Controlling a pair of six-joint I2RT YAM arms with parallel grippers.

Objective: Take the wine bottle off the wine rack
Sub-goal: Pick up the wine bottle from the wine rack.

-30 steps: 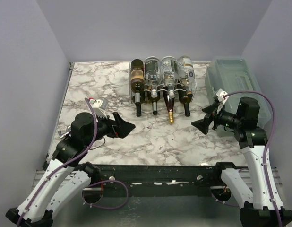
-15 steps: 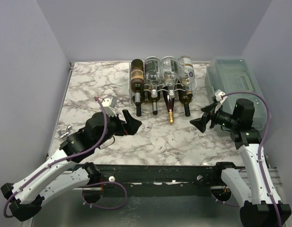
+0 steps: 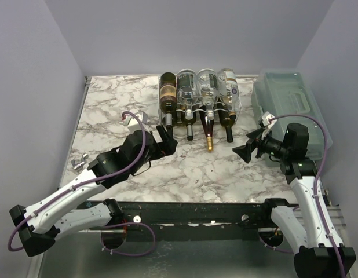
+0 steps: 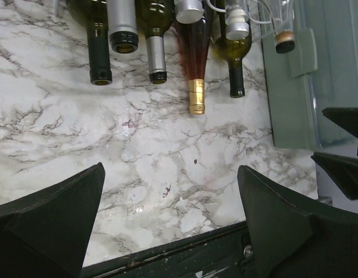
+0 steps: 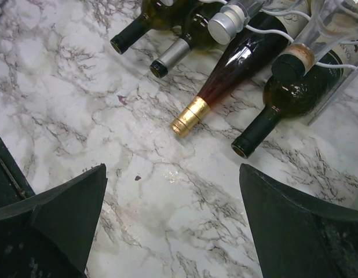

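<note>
The white wire wine rack stands at the back middle of the marble table and holds several bottles on two tiers, necks toward me. A dark red bottle with a gold foil neck sticks out furthest; it also shows in the left wrist view and the right wrist view. My left gripper is open and empty, just in front of the leftmost dark bottle neck. My right gripper is open and empty, to the right front of the rack, pointing at the bottle necks.
A translucent green-grey plastic box with a handle stands at the back right, close behind the right arm; its edge shows in the left wrist view. Bare marble lies between the rack and the near table edge.
My left arm has swung forward and right, bringing its open gripper up to the rack's left bottle necks. My right gripper has shifted only slightly. No bottle has moved.
</note>
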